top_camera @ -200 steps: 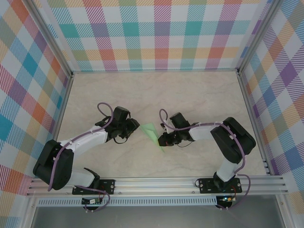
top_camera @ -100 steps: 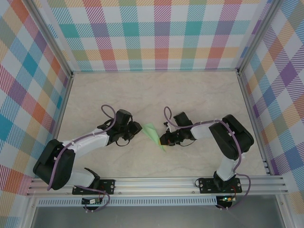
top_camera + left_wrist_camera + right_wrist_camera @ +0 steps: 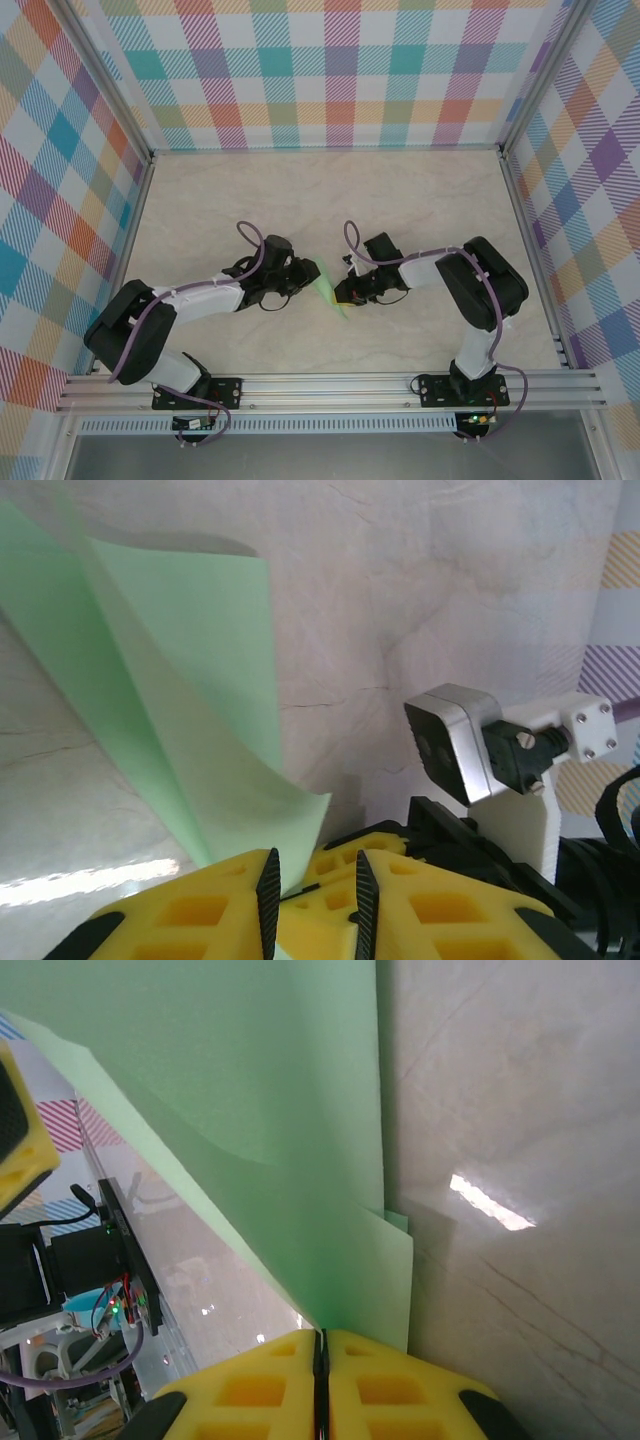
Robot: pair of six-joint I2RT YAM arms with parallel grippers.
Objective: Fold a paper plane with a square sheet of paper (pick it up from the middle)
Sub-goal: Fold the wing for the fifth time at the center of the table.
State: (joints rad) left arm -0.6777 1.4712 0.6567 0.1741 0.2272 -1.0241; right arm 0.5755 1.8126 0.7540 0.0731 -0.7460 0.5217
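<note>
The paper plane [image 3: 323, 285] is a light green folded sheet, held just above the table's middle. My right gripper [image 3: 346, 293] is shut on its lower right edge. In the right wrist view the yellow fingers [image 3: 395, 1385] press together at the gripper [image 3: 320, 1335], and the plane [image 3: 270, 1110] fans out from between them. My left gripper [image 3: 303, 276] sits at the plane's left side. In the left wrist view that gripper [image 3: 316, 865] stands open by a narrow gap, and the plane's [image 3: 180, 680] lower corner reaches down beside the left pad [image 3: 268, 900].
The pale marbled table [image 3: 330, 190] has checked walls on three sides and an aluminium rail [image 3: 330, 385] along its near edge. The right arm's wrist camera [image 3: 455, 742] hangs close in front of my left gripper.
My left gripper has slid to the right up against the plane and its jaws have narrowed. The right gripper has kept its hold and hardly moved.
</note>
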